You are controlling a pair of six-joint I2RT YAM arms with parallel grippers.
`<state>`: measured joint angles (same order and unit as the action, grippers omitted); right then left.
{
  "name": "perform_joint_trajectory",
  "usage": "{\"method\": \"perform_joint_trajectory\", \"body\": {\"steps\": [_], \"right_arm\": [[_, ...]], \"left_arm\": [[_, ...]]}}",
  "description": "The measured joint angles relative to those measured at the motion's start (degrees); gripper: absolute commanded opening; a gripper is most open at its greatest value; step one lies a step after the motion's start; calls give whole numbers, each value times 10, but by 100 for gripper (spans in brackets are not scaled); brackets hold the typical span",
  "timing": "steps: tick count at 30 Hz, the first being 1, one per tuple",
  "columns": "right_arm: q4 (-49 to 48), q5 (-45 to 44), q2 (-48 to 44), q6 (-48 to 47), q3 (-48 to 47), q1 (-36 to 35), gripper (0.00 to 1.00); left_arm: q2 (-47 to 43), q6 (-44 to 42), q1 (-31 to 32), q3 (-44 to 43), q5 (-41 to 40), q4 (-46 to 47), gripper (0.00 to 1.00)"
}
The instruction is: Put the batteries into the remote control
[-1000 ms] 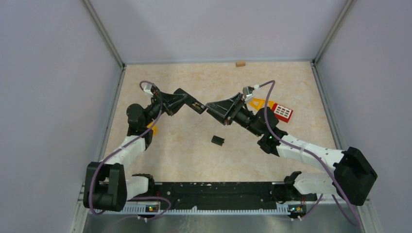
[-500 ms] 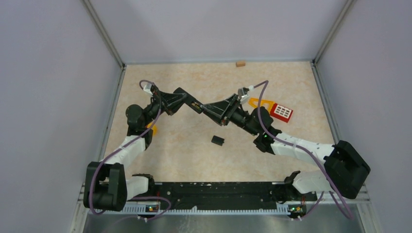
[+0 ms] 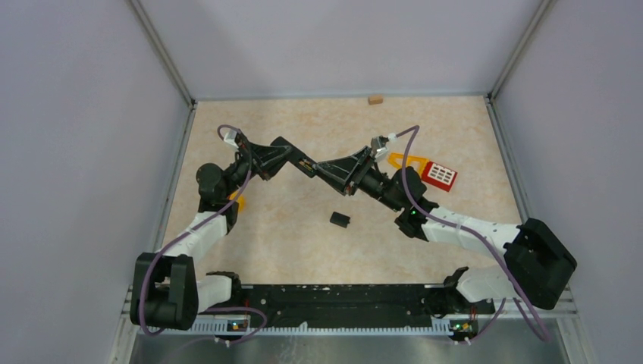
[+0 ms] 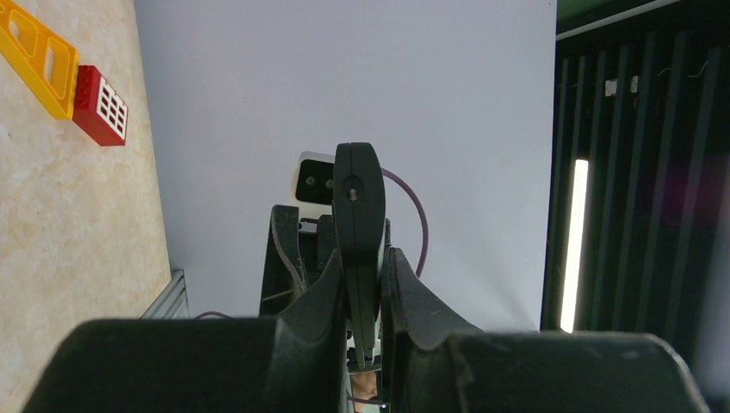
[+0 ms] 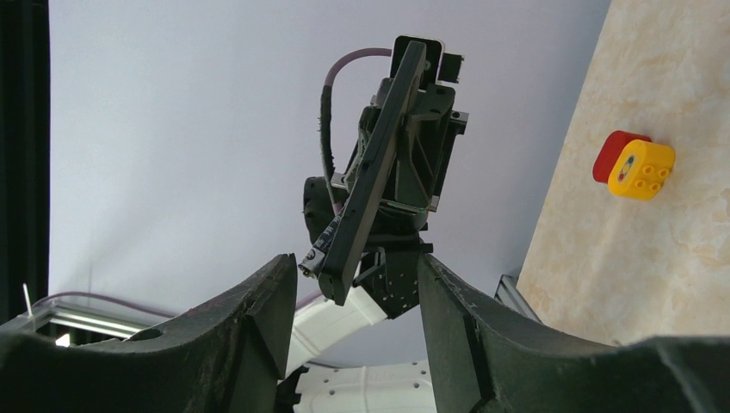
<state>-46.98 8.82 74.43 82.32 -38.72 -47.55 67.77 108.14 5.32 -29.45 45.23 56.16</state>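
Note:
My left gripper point(image 3: 286, 157) is shut on the remote control point(image 3: 305, 164), a slim black bar held in the air over the table's middle. The left wrist view shows the remote point(image 4: 359, 215) edge-on between my fingers. A battery point(image 5: 325, 243), a small dark cylinder with a metallic end, lies in the remote's point(image 5: 374, 172) free end. My right gripper point(image 3: 324, 169) faces that end. Its jaws point(image 5: 355, 262) are open and straddle the remote's tip without touching it.
A small black flat piece point(image 3: 340, 219) lies on the table below the grippers. A red block point(image 3: 440, 175) and a yellow flat piece point(image 3: 406, 161) sit behind the right arm. A yellow and red block point(image 5: 637, 165) lies near the left arm, a wooden block point(image 3: 374, 99) at the back wall.
My right gripper has moved left until its jaws reach around the remote's free end, and the jaws have narrowed. The left gripper and remote have stayed put.

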Motion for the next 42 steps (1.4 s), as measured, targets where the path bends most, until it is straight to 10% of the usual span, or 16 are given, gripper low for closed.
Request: {"method": "perform_joint_trajectory", "body": {"steps": [16,28,36,42], "right_arm": [[8,3,12,17,-14,0,33],[202,-16,2,-72,-102,0,22],[228,-27,-12,-161,-94,0,63],[257,-32,-59,-235,-56,30,70]], "left_arm": [[-14,-17,-5,-9,20,-10,0],[-62,-187,-8,-68,32,-156,0],[-67,-257,-5,-88,45,-220,0],[-115,-427,-3,-115,26,-354,0]]}}
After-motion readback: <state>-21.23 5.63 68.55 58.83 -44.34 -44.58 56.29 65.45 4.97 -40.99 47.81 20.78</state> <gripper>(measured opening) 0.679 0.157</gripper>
